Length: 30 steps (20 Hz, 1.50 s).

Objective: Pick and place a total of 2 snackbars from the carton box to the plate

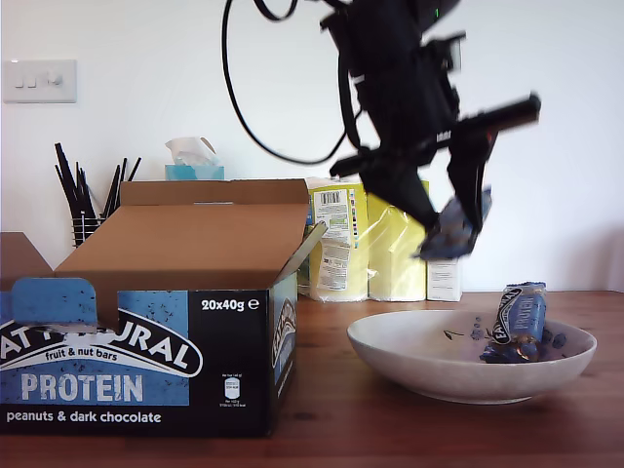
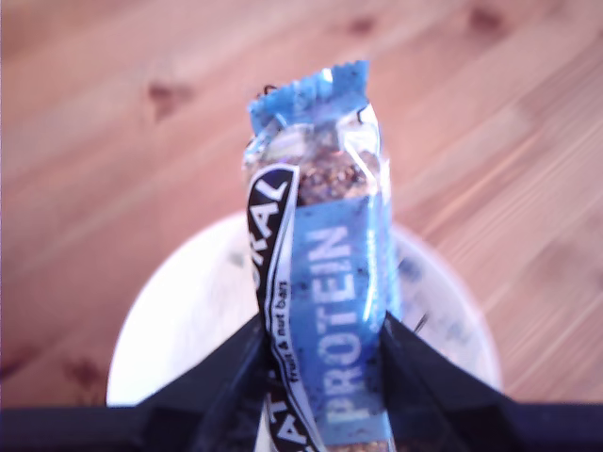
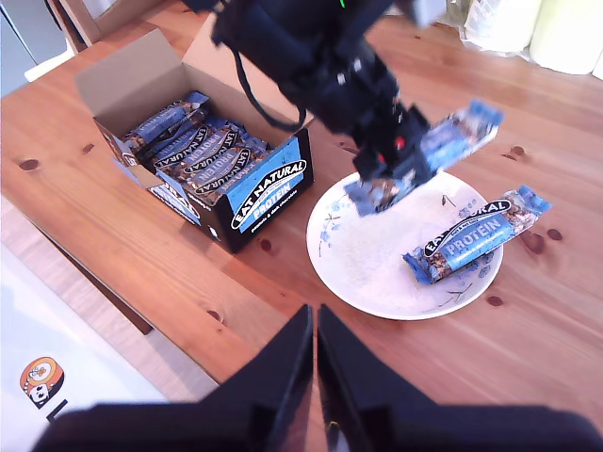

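The first pincer [image 2: 325,377] pinches a shiny blue-wrapped snackbar [image 2: 320,273] above the off-white flowered ceramic plate [image 1: 409,375]; the second pincer [image 3: 316,377] hangs pressed together

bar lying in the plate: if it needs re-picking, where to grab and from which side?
Grip the bar at mid-length, across its narrow width, coming from above. It lies flat and aslant on the plate, one end resting on the rim, long edges clear. My first pincer, holding the other bar over the plate, would have to clear first.
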Each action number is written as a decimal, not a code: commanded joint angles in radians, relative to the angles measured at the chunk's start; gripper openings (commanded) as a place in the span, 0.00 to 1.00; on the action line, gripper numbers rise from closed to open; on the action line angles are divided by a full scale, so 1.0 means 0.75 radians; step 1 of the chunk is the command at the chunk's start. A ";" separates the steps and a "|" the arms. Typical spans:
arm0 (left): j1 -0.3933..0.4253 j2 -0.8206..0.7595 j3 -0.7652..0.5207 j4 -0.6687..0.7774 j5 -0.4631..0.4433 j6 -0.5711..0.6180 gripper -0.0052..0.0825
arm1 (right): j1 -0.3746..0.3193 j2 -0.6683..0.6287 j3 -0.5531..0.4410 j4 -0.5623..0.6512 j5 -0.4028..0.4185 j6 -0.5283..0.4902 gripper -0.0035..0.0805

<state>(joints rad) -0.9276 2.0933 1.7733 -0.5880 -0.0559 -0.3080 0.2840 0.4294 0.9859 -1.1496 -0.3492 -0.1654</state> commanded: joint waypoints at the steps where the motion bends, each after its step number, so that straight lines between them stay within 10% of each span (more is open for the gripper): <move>1: -0.002 0.078 -0.003 -0.016 -0.007 0.003 0.20 | 0.005 -0.005 -0.022 0.010 0.001 -0.016 0.03; 11: -0.001 0.109 -0.003 -0.044 -0.010 0.063 0.21 | 0.005 -0.004 -0.022 0.011 0.000 -0.020 0.03; 15: 0.000 0.109 -0.003 -0.042 -0.010 0.063 0.42 | 0.005 -0.004 -0.022 0.020 0.000 -0.020 0.03; 30: 0.000 0.109 -0.003 -0.030 -0.007 0.096 0.54 | 0.005 -0.004 -0.022 0.061 0.000 -0.020 0.03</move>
<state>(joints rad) -0.9276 2.1662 1.7733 -0.6186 -0.0616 -0.2466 0.2840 0.4294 0.9859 -1.1126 -0.3496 -0.1783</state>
